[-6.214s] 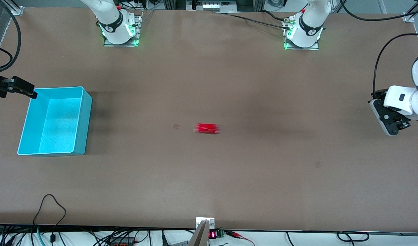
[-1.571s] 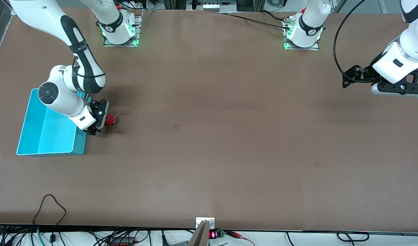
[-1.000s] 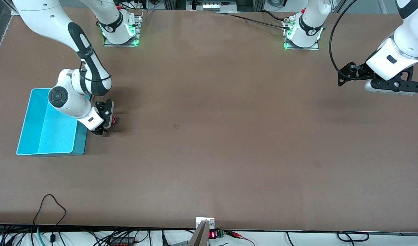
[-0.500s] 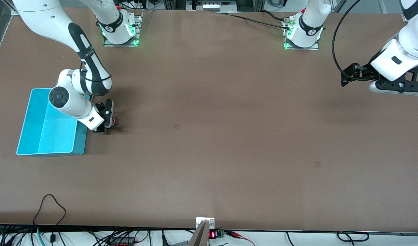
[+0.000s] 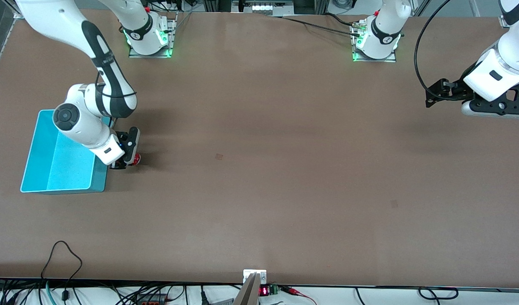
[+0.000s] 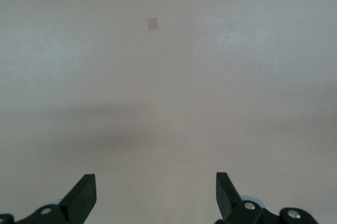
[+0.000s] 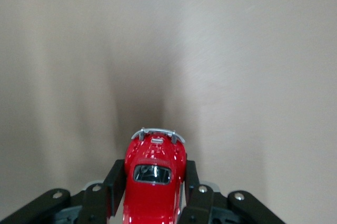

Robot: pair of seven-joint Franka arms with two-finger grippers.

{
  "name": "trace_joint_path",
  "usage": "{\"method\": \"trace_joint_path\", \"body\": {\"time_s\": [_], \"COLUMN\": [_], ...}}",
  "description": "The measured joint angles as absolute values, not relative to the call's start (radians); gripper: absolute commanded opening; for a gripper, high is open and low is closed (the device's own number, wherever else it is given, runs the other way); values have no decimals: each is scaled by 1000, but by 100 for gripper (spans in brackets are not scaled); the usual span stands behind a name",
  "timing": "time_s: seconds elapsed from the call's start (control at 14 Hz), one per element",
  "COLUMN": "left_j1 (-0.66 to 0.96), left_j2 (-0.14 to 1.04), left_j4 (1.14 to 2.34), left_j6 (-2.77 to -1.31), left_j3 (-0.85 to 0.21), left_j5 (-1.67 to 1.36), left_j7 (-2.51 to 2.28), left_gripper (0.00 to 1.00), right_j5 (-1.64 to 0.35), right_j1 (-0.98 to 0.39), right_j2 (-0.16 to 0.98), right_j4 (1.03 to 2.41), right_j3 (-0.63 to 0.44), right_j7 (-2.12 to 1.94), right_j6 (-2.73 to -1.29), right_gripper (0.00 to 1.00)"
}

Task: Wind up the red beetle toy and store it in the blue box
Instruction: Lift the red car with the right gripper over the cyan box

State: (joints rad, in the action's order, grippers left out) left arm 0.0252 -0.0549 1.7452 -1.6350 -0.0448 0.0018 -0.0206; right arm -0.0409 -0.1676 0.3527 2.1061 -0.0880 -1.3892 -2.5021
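So I have the right gripper [image 7: 152, 203] clamped on the red beetle toy [image 7: 154, 182] just beside the blue box [image 5: 60, 186], probably barely off the table, storing it is left, and the left gripper [image 6: 155, 195] waits, fingers apart.

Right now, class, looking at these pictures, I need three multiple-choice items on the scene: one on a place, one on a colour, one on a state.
1. Where is the red beetle toy?
A. inside the blue box
B. beside the blue box, toward the left arm's end of it
C. under the left gripper

2. What colour is the box?
A. light blue
B. green
C. yellow

3. How is the right gripper?
A. open over the box
B. shut on nothing
C. shut on the toy

Answers: 1 B, the front view shows the toy just outside the box wall. 2 A, its walls are cyan-blue. 3 C, the right wrist view shows fingers pressing the car's sides; the left gripper waits open.
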Motion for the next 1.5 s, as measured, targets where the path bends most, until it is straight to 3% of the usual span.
{"method": "trace_joint_path", "body": {"time_s": [0.29, 0.57, 0.64, 0.79, 1.5], "left_j1": [25, 25, 25, 25, 25], "left_j2": [-55, -55, -55, -55, -55], "left_j4": [1745, 1745, 1745, 1745, 1745], "left_j6": [-1635, -1634, -1634, -1634, -1623], "left_j3": [-45, -45, -45, -45, -45], "left_j5": [2, 2, 2, 2, 2], "left_j7": [-21, -21, -21, -21, -21], "left_gripper": [100, 100, 100, 100, 100], "right_j5": [-94, -142, -144, -144, -145], "right_j1": [-187, -183, -182, -177, -40], "right_j2": [269, 255, 256, 256, 352], "right_j4": [2036, 2013, 2006, 1993, 1990], "right_j3": [-105, -213, -241, -287, -341], "right_j7": [-1019, -651, -553, -403, -398], "right_j6": [-2388, -2350, -2350, -2348, -2347], "right_gripper": [12, 11, 5, 2, 4]}}
